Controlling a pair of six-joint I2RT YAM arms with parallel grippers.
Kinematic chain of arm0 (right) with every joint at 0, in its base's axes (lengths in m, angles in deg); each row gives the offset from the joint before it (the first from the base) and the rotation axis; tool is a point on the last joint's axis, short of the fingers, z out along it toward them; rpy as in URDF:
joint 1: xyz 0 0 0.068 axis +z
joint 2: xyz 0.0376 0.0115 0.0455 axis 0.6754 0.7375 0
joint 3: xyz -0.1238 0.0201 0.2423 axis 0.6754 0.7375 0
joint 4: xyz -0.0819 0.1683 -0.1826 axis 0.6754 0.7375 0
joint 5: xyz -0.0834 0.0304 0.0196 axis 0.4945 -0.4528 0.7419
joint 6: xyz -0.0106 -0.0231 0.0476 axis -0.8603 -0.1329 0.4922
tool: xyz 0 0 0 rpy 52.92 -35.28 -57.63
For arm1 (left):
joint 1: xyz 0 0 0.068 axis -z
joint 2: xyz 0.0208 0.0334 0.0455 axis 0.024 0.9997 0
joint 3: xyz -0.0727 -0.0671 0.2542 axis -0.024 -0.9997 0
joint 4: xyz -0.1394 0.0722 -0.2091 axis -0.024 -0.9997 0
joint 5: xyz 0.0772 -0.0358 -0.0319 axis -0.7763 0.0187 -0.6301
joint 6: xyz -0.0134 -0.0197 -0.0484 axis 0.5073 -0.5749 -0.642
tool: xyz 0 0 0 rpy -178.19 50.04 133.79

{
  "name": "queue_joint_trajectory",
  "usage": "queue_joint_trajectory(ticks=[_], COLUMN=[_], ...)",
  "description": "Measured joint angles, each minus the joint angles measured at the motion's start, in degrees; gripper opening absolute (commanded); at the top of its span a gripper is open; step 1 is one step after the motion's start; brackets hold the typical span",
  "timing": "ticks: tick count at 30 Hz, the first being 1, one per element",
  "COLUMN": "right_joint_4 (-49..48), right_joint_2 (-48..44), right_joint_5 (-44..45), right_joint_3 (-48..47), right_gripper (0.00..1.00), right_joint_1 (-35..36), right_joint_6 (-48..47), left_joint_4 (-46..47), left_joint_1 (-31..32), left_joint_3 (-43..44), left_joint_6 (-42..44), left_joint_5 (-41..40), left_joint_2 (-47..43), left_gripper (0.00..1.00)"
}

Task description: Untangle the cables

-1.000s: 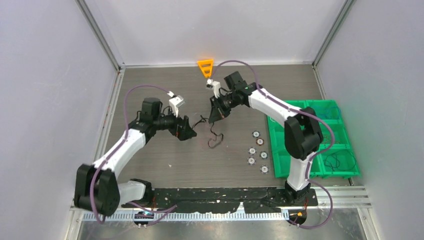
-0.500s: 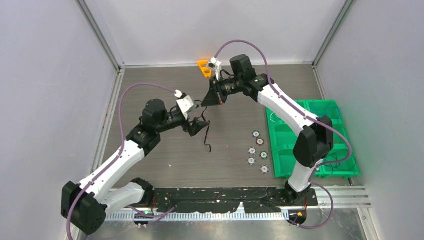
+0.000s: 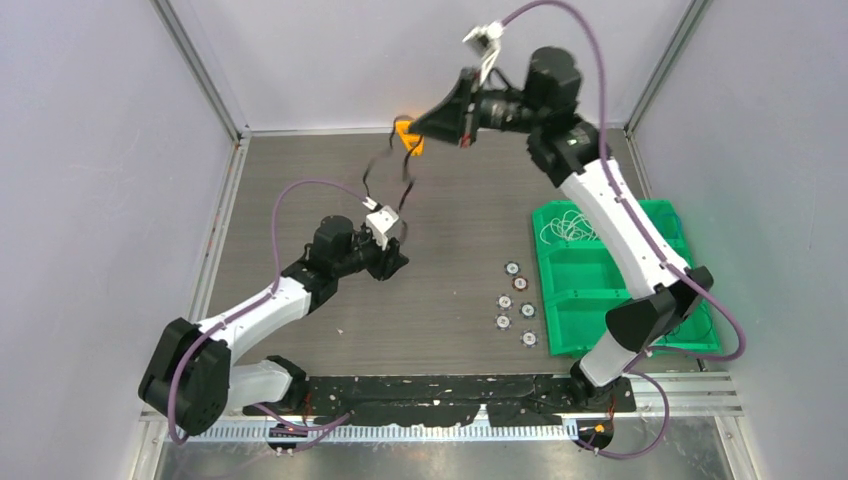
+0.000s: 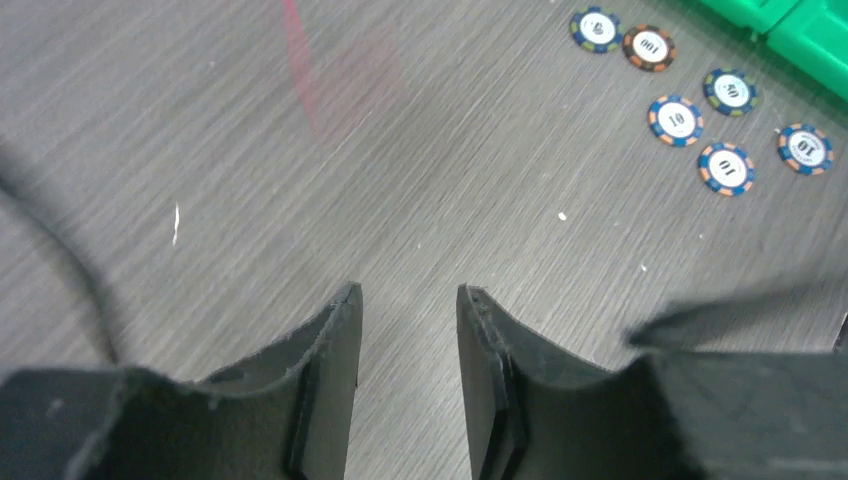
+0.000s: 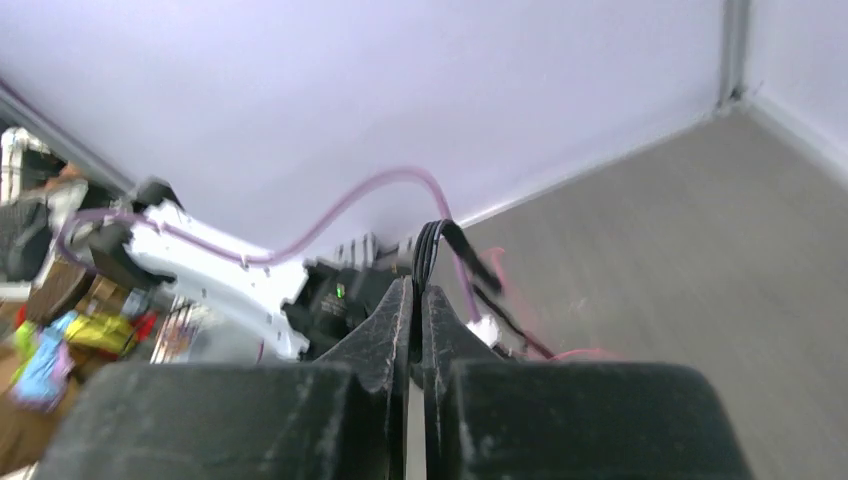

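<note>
The cables (image 3: 371, 172) are thin dark strands hanging in the air from my right gripper (image 3: 418, 127), which is raised high over the far side of the table. In the right wrist view that gripper (image 5: 415, 285) is shut on a black bundle of the cables (image 5: 432, 243), with a red strand (image 5: 497, 268) trailing below. The strands drop toward my left gripper (image 3: 400, 262), low over the table's middle. Its jaws (image 4: 408, 290) stand apart with only bare table between them. A blurred black strand (image 4: 62, 262) and a red one (image 4: 296, 62) pass beside it.
Several poker chips (image 3: 516, 300) (image 4: 690, 112) lie right of centre. A green compartment tray (image 3: 600, 292) (image 4: 800, 25) at the right holds white wire (image 3: 568, 228) and dark wire (image 3: 680, 322). An orange triangular piece (image 3: 404, 135) sits by the back wall.
My right arm has swung up and back, lifting the cables off the table. My left gripper has shifted right and its jaws have narrowed.
</note>
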Motion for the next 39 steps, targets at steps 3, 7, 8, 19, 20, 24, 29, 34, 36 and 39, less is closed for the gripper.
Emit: queue_joint_trajectory(ticks=[3,7,8,19,20,24,29,34,36,39], right_joint_4=[-3.37,-5.11,-5.03,4.37,4.57,5.38,4.52,3.28,2.93,1.84], right_joint_2=[-1.44,-4.28,-5.05,-10.56,-10.60,-10.32,-10.23,-9.94,-9.33,-8.11], right_joint_5=[0.20,0.72,0.83,1.53,1.53,1.62,1.11,0.52,0.52,0.59], right_joint_3=[-4.92,-7.15,-7.26,-1.14,-0.09,2.69,2.99,2.82,2.14,1.33], right_gripper=[0.05,0.05,0.06,0.05,0.05,0.05,0.05,0.05,0.05,0.05], right_joint_1=[-4.20,-9.14,-10.14,-14.36,-14.34,-13.51,-10.05,-6.16,-5.09,-4.48], right_joint_6=[4.09,6.49,6.56,1.03,1.03,1.51,2.49,3.41,3.98,5.05], left_joint_4=[-1.49,-2.62,-2.80,-6.86,-7.02,-4.24,0.33,1.18,1.88,1.79], left_joint_1=[-0.98,-4.28,-5.27,-9.27,-8.68,-3.76,1.90,4.24,4.46,4.50], left_joint_3=[-2.49,-2.93,-3.13,-1.40,0.50,8.98,15.98,21.88,22.53,22.51], left_joint_6=[-1.49,-3.10,-3.65,-4.17,-4.15,-4.02,-0.72,3.06,3.37,3.19], left_joint_5=[-1.42,-2.36,-2.40,5.55,7.32,12.81,17.81,17.29,13.99,7.85], left_joint_2=[0.00,-0.37,-0.76,-7.52,-7.80,-7.28,-1.01,9.86,12.79,14.91], left_gripper=[0.31,0.23,0.21,1.00,1.00,1.00,1.00,0.87,0.65,0.41])
